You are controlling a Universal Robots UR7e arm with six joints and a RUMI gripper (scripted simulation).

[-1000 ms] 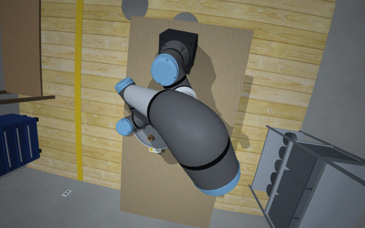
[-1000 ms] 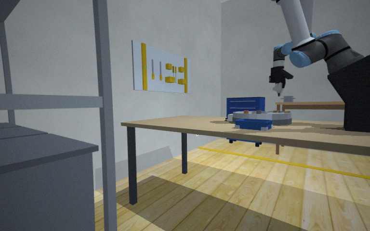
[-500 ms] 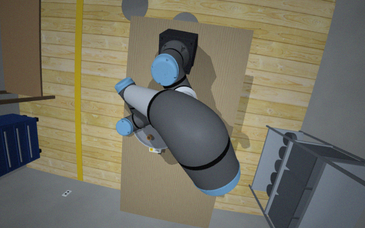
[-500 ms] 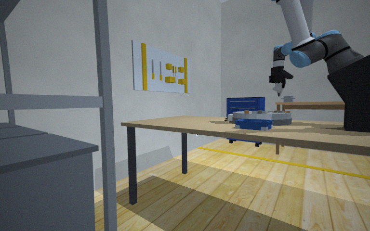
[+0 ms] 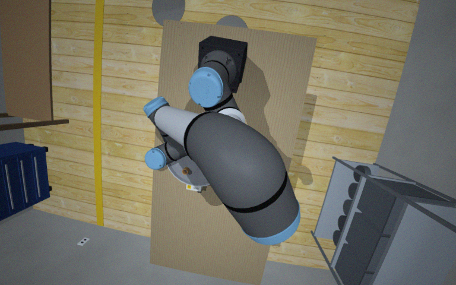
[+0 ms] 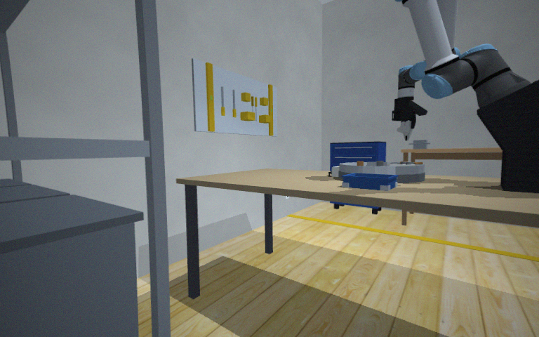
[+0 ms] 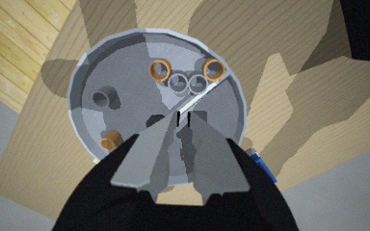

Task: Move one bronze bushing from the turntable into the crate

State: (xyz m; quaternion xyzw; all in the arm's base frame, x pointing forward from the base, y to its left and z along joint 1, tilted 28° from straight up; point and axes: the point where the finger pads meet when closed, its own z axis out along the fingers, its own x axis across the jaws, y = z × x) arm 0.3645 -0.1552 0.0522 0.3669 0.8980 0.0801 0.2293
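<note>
On a tan, rectangular table with a wood-grain top [image 5: 201, 235] [image 6: 254, 183] [image 7: 43, 144], in a grey-walled room floored with pale planks, the round grey turntable with a raised rim [image 5: 180, 179] [image 6: 413, 175] [image 7: 73, 82] carries three orange-brown, hollow bronze bushings, two upright near its rim and near a touching-looking pair of grey metal sleeves [image 7: 178, 83], the third [image 5: 185, 171] [image 7: 110, 141] near another stretch of rim. The black gripper with grey tapered fingers [image 6: 406, 139] hangs above the turntable, its fingertips nearly together with nothing pinched between them, while the blue rectangular open crate [image 6: 369, 182] [image 7: 264, 167] stands just beside the turntable.
</note>
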